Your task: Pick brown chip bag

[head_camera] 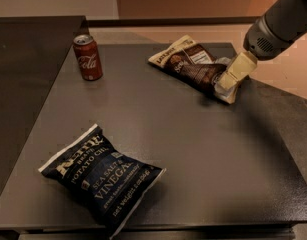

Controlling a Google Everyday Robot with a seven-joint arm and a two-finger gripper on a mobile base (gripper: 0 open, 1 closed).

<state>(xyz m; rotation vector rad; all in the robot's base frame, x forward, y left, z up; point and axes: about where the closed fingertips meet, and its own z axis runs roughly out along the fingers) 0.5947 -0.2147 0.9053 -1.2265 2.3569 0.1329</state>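
The brown chip bag (189, 64) lies flat at the far right of the dark table (193, 144), with its cream ends pointing far-left and near-right. My gripper (232, 74), cream-coloured on a dark grey arm coming in from the upper right, sits at the bag's near-right end and covers part of it. I cannot tell whether it touches the bag.
A red cola can (88, 57) stands upright at the far left of the table. A dark navy Sea Salt & Vinegar chip bag (100, 174) lies near the front left edge. The table's far edge runs close behind the brown bag.
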